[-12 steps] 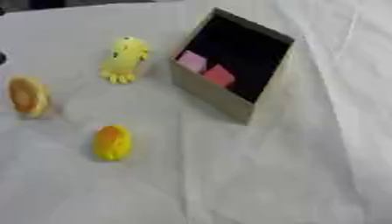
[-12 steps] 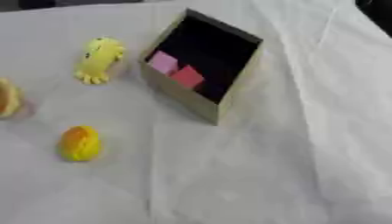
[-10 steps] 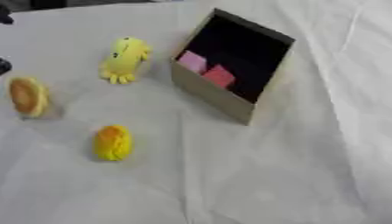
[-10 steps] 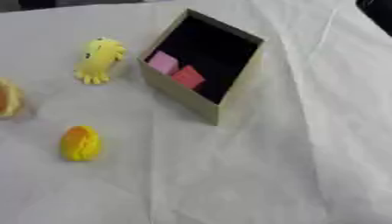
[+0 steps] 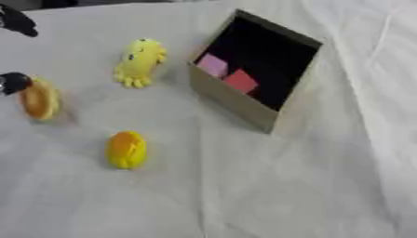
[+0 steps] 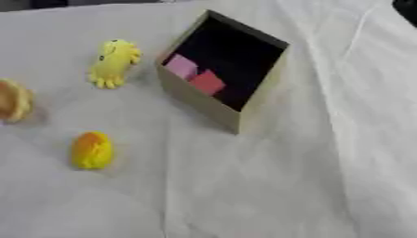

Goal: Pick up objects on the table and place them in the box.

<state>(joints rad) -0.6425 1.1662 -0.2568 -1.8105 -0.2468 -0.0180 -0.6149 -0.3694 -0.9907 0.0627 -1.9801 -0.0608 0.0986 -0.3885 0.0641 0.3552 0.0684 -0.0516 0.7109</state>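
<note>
With the box [image 5: 254, 69] as our landmark, pink and red blocks already inside, three toys lie left of it on the bench [image 5: 269, 186], and our left hand [image 5: 12, 82], fingers unreadable, hovers near the tan shell toy [image 5: 39, 98], seemingly to grasp it.

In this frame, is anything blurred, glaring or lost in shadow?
Left eye view: soft all over, the yellow toy has fuzzy edges, and the dark left hand at the edge is indistinct. Right eye view: no glare on the cloth, but the box interior is black behind the pink blocks.
</note>
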